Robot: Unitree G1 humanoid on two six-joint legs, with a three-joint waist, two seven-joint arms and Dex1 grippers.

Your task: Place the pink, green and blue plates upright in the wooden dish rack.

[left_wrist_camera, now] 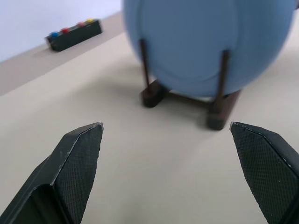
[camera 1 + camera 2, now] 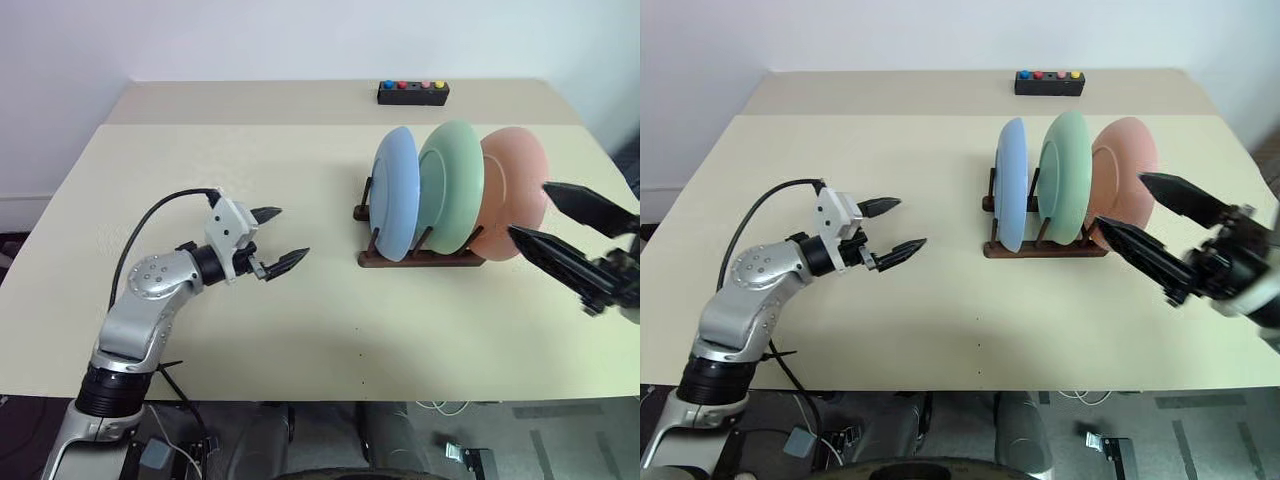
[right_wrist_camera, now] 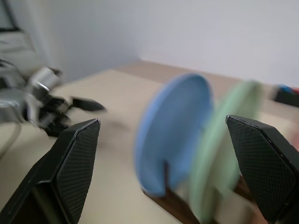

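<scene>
The work surface is a beige table [image 2: 250,330] set against a plain white wall [image 2: 250,40]; a second beige tabletop section adjoins it at the far edge, with a seam between the two. A small black box with coloured buttons [image 2: 412,93] sits on that far section. Cables hang below the near table edge.

The wooden dish rack [image 2: 420,255] stands on the table right of centre. All three plates stand upright in it, side by side: the blue plate [image 2: 397,192] on the left, the green plate [image 2: 452,185] in the middle, the pink plate [image 2: 512,190] on the right.

The left gripper [image 2: 279,238] is held level over the table, well left of the rack, pointing toward it; its two black fingers are spread apart and grasp nothing. The right gripper [image 2: 548,214] sits at the right edge, just in front of the pink plate; its fingers are likewise spread wide and empty. Whether a fingertip touches that plate cannot be determined.
</scene>
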